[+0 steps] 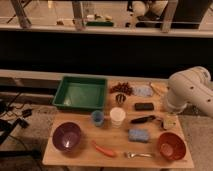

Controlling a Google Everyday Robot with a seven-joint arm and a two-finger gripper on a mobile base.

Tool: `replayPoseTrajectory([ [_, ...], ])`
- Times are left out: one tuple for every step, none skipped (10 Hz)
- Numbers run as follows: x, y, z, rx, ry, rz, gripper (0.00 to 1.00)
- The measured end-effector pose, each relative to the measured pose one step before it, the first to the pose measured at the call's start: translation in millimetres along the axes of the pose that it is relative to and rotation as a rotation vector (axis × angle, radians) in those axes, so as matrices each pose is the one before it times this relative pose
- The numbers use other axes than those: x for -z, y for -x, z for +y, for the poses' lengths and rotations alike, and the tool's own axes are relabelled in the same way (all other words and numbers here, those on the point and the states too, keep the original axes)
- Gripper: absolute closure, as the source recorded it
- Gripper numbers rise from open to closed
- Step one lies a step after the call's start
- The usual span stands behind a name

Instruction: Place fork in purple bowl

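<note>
Camera view: tool (169, 121) near orange bowl (171, 145)

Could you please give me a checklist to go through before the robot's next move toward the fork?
1. Fork lies free near the front edge of the table: ok.
2. Purple bowl upright, nothing seen inside: ok.
3. Gripper open, at the table's right side behind the orange bowl: ok.
4. Gripper above the fork: not ok, it stands apart from it.
5. Which way the fork's tines point: cannot tell.
</note>
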State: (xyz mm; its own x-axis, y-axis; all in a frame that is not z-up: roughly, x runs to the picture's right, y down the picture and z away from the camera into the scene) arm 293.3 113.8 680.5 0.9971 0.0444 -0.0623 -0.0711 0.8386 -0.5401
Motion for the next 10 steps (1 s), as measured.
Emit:
replayPoseTrajectory([
  [0.01, -0.07, 0.04, -0.00003, 0.00001, 0.00005, 0.2],
  [-0.36, -0.27, 0.75, -0.00348, 0.00493, -0.00401, 0.2],
  [-0.53, 1.44, 2.72, 0.00077, 0.00937, -0.02075, 0.2],
  [0.7, 0.8, 2.19, 0.0006, 0.00245, -0.00931, 0.2],
  [-0.6, 2.24, 4.15, 0.00747, 0.00405, -0.00513, 0.2],
  [-0.36, 3.17, 0.71, 0.01038, -0.00787, 0.00023, 0.2],
  [-0.3, 3.27, 5.21, 0.01232, -0.00789, -0.0011, 0.2],
  [0.21, 0.65, 3.77, 0.00966, -0.00521, 0.00283, 0.2],
  [0.83, 2.83, 7.29, 0.0172, -0.00642, 0.00035, 0.2],
  [2.71, 2.47, 9.15, 0.01216, -0.00335, -0.00644, 0.2],
])
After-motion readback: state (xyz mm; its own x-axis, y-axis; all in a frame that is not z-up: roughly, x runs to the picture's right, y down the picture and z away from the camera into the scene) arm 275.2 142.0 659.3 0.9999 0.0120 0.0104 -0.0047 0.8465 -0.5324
